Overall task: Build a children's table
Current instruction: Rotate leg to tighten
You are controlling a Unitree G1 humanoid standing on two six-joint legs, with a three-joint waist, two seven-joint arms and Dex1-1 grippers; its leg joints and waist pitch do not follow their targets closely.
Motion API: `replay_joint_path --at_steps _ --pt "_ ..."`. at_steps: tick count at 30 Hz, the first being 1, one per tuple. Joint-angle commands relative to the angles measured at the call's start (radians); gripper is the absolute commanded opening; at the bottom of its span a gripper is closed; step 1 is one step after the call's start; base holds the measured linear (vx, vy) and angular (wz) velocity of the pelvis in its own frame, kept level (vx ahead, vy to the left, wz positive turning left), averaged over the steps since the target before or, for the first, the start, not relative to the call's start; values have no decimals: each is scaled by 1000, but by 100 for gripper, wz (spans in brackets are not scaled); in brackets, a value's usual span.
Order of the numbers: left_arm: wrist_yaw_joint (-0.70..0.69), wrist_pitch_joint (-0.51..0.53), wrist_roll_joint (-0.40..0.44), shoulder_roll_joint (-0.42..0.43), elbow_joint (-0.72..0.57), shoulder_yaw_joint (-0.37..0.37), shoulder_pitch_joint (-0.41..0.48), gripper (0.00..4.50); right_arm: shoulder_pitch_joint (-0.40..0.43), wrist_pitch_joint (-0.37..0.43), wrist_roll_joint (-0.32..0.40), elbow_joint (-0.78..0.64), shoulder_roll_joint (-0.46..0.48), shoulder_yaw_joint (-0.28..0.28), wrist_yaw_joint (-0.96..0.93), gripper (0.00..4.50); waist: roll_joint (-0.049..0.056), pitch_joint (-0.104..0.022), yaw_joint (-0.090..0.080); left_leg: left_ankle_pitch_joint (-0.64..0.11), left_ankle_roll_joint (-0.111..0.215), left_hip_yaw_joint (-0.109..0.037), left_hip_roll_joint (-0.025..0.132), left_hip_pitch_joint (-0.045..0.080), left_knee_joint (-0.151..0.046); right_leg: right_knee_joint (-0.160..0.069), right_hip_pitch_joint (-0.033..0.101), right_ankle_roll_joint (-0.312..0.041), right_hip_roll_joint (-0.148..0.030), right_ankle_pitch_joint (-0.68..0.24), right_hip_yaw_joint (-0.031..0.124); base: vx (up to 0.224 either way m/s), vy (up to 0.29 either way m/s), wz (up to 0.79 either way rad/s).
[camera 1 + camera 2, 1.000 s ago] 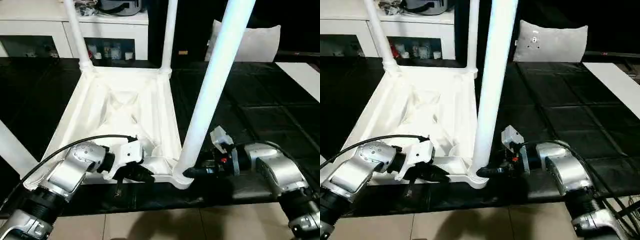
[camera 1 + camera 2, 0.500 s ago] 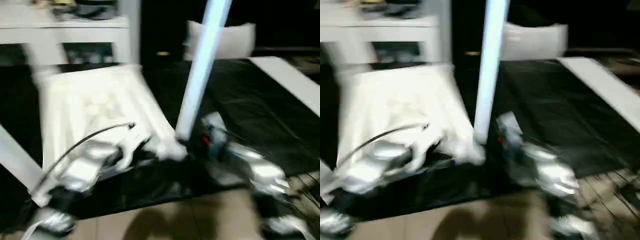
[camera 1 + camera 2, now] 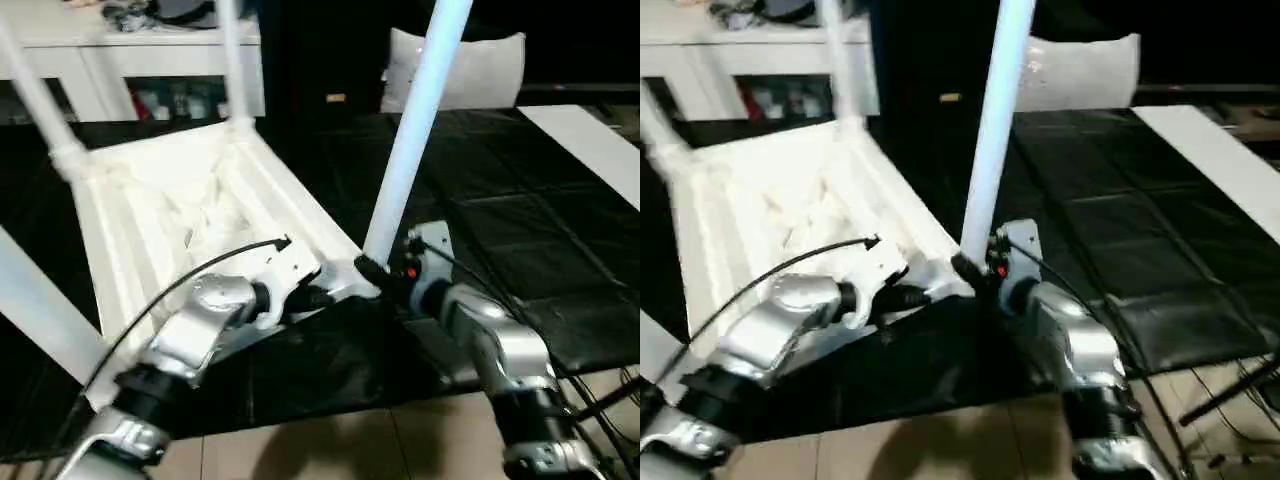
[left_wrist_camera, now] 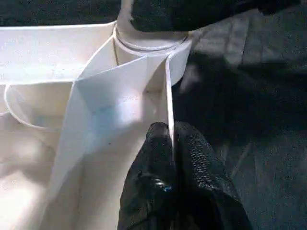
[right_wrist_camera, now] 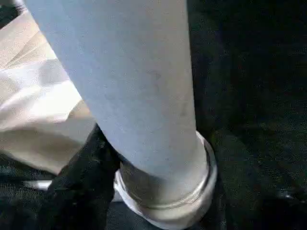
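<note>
Floor mat (image 3: 520, 240): black, tiled, spread under the whole work area.
Cabinet (image 3: 150, 55): white, with shelves, at the far side behind the table.
Table (image 3: 190, 215): white plastic, lying upside down on the mat, its ribbed underside facing up and legs rising from the corner sockets.
Near leg (image 3: 410, 140): long white tube standing in the near corner socket (image 5: 168, 201), leaning slightly away from the robot.
Far legs (image 3: 232, 60): two more stand at the far corners, in front of the cabinet.
Cushion (image 3: 470, 65): pale, propped at the far edge of the mat.
Left claw (image 4: 171, 143): closed, pinching a thin upright rib of the table rim just beside the near socket.
Right claw (image 3: 372, 272): at the base of the near leg; a black finger (image 5: 81, 182) touches the leg, but whether it is gripping, I cannot tell.
</note>
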Motion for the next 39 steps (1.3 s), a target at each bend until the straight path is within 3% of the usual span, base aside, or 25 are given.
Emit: replay_joint_path --at_steps 1,7,11,12,15,19,22,25,31,35,39 --pt "-78 -129 13 35 -15 -23 1 0 34 -9 16 -71 -67 -5 78 368 -1 -65 6 -42 57 15 11 -19 -62 -85 79 75 -75 -359 76 0 0 0" --pt "-104 -255 51 91 41 -46 -19 0 119 -57 92 -197 -169 18 294 421 -4 -61 24 -96 61 17 7 -17 -61 -99 76 145 -69 -422 68 0 0 0" --pt "-81 -258 30 75 62 -22 -25 0 117 -94 91 -213 -173 24 297 444 -2 -61 21 -130 49 17 5 -14 -59 -116 74 152 -69 -478 55 0 0 0" --pt "-87 -252 20 75 56 -18 -20 43 113 -94 94 -216 -167 23 294 450 -3 -61 20 -131 49 15 9 -13 -61 -116 74 147 -70 -473 55 0 0 0" --pt "-109 -261 -18 70 41 4 -1 60 102 -100 87 -217 -162 37 285 450 -7 -63 19 -111 49 12 12 -16 -62 -108 76 126 -76 -447 60 0 0 0" --pt "-116 -286 -20 88 26 3 26 98 88 -148 68 -199 -158 58 288 450 -9 -68 21 -40 55 8 22 -22 -65 -81 79 75 -82 -347 77 0 0 0" --pt "-99 -211 -35 110 -89 21 95 111 65 -182 63 -178 -133 51 266 450 -10 -67 17 -4 56 9 28 -22 -66 -62 78 28 -89 -287 87 0 0 0" --pt "-92 -167 -4 143 -159 11 131 141 60 -193 57 -168 -131 63 276 450 -12 -61 10 -17 61 12 27 -21 -68 -64 77 7 -86 -303 89 0 0 0" --pt "-88 -130 84 235 -238 -9 163 195 41 -214 56 -143 -125 81 272 450 -14 -53 -1 -62 59 13 21 -15 -71 -81 74 40 -81 -386 87 0 0 0" --pt "-36 -131 189 302 -240 -22 153 230 31 -230 43 -125 -115 100 272 450 -13 -54 -8 -67 56 9 23 -14 -72 -75 76 31 -81 -359 88 0 0 0" --pt "18 -132 217 307 -219 -7 139 263 29 -240 39 -118 -106 111 270 450 -17 -54 -11 -61 56 10 23 -15 -71 -72 75 13 -82 -348 90 0 0 0"
